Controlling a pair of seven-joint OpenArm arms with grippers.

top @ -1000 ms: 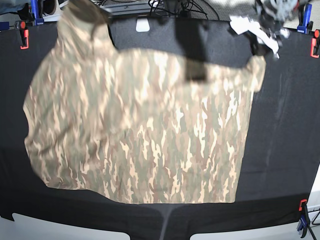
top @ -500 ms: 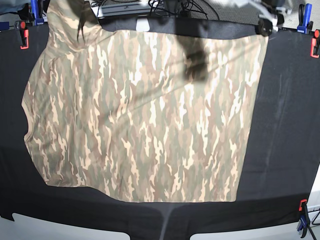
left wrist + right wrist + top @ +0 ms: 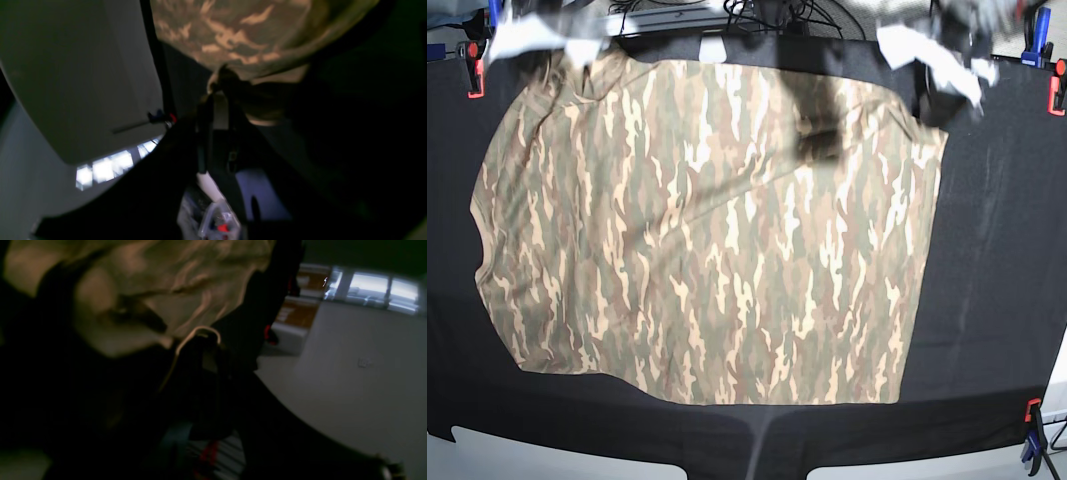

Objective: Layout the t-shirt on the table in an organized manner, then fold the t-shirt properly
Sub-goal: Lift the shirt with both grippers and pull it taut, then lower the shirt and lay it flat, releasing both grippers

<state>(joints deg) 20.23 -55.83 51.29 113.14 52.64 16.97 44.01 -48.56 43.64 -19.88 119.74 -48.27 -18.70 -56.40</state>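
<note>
A: What lies nearest the lower edge of the base view?

B: A strip of the black cloth-draped table, with a red and blue clamp at the lower right corner. Above that strip the camouflage t-shirt in tan, beige and olive-brown lies spread across the middle of the frame, its lower hem running along the bottom and one rounded side bulging at the left.

A: And farther up?

B: The shirt's upper edge reaches nearly to the top of the frame. At the upper right corner the left gripper, blurred white and black, is clenched on the shirt's corner; the left wrist view shows its dark fingers pinching bunched camouflage cloth.

A: The other claw?

B: The right gripper sits blurred at the upper left, clenched on the opposite corner. Its wrist view shows pale tan fabric gathered at the closed jaws
</note>
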